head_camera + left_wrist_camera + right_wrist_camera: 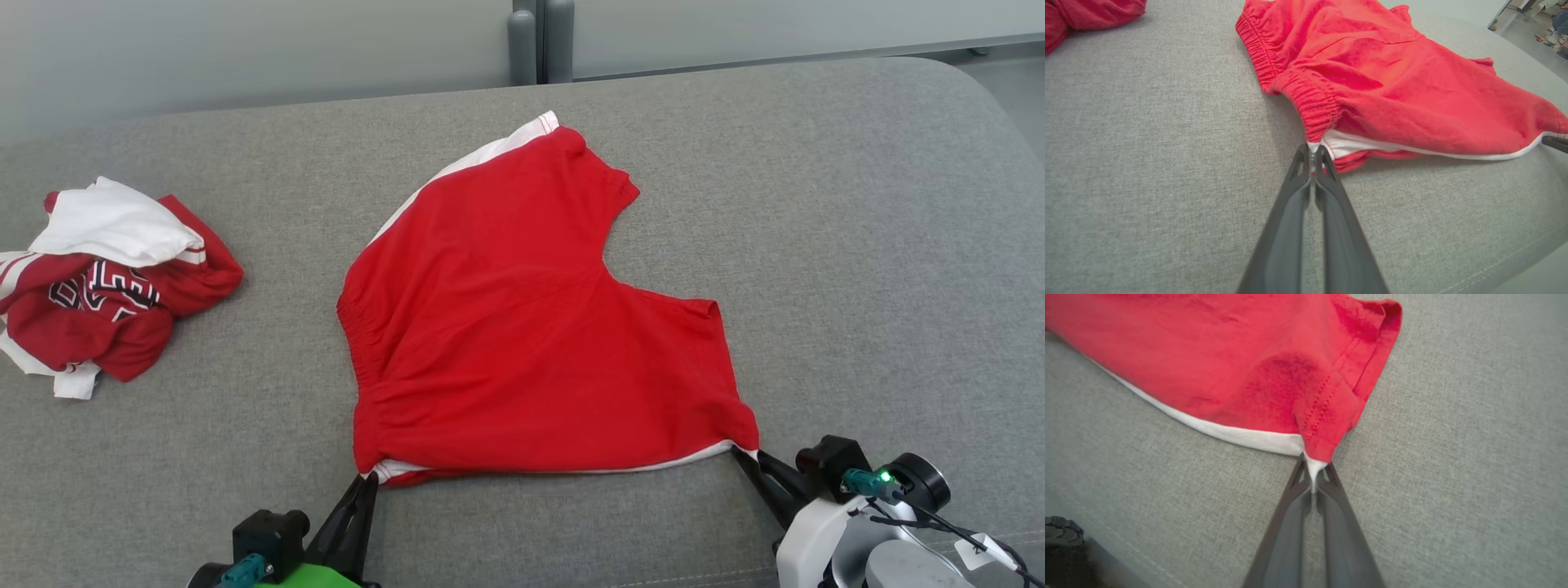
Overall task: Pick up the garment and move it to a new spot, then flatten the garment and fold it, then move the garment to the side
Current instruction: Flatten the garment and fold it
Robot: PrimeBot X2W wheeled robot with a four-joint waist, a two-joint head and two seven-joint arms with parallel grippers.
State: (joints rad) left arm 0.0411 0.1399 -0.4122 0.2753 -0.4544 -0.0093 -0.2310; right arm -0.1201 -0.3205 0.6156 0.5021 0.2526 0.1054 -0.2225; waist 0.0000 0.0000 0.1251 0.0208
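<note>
The garment (522, 327) is a pair of red shorts with white side stripes, spread on the grey cushion with its waistband to the left. My left gripper (369, 478) is shut on the near waistband corner, where the white stripe ends (1312, 149). At the near right, my right gripper (744, 454) is shut on the leg hem corner, pinching a bit of white fabric (1314, 469). The garment (1392, 77) lies stretched between both grippers along its near edge. In the right wrist view the red leg hem (1355, 375) folds over just above the fingertips.
A crumpled red and white garment (106, 286) lies at the far left of the cushion (857, 245). The cushion's front seam runs close below both grippers. A grey post (539, 41) stands behind the cushion at the back.
</note>
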